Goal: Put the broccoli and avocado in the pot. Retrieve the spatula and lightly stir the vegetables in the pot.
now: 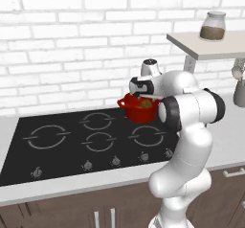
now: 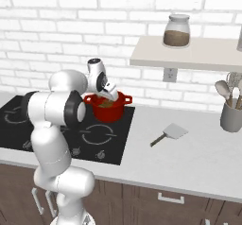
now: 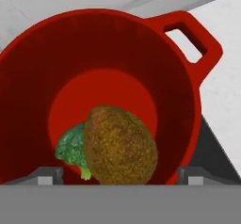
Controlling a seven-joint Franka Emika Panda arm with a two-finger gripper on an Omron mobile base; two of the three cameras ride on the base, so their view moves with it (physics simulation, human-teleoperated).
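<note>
The red pot (image 1: pixel 137 111) (image 2: pixel 113 111) (image 3: pixel 28 77) stands on the back right burner of the cooktop. Inside it, in the hand view, a brown avocado (image 3: pixel 120 145) lies on the pot floor with the green broccoli (image 3: pixel 71 148) tucked against its left side. My gripper (image 1: pixel 144 95) (image 2: pixel 111 93) (image 3: pixel 120 177) hangs just above the pot's mouth, open, its fingertips (image 3: pixel 47 175) standing wide on either side of the avocado without touching it. The spatula (image 2: pixel 169 134) lies flat on the counter to the right of the cooktop.
The black cooktop (image 1: pixel 62 148) (image 2: pixel 120 141) has several burner rings and a row of knobs along its front. A shelf (image 2: pixel 189 54) on the brick wall carries a glass jar (image 2: pixel 177 30) (image 1: pixel 213 26). A grey utensil holder (image 2: pixel 231 117) stands at the far right.
</note>
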